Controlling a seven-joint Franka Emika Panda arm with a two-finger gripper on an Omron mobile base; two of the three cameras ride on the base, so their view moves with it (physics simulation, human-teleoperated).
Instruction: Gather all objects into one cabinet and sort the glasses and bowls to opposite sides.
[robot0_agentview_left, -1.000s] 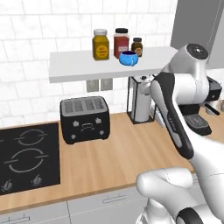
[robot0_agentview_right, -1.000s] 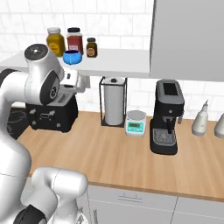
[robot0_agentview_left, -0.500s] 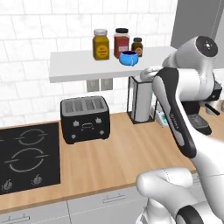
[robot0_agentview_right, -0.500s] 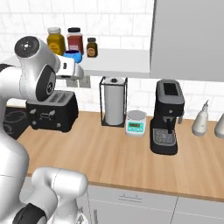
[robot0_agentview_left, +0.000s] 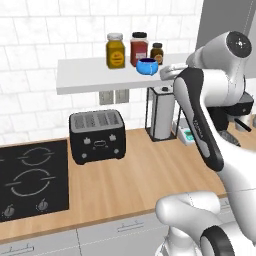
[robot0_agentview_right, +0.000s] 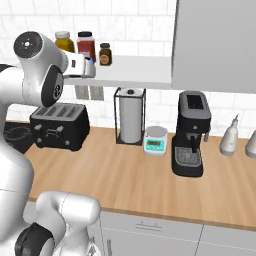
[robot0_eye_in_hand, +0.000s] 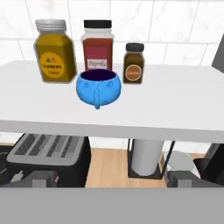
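While the blue cup stands upright on the white wall shelf, you see it just in front of the three spice jars, near the shelf's front edge. Your gripper is spread wide and empty, about level with and short of the cup, above the toaster and paper towel roll.
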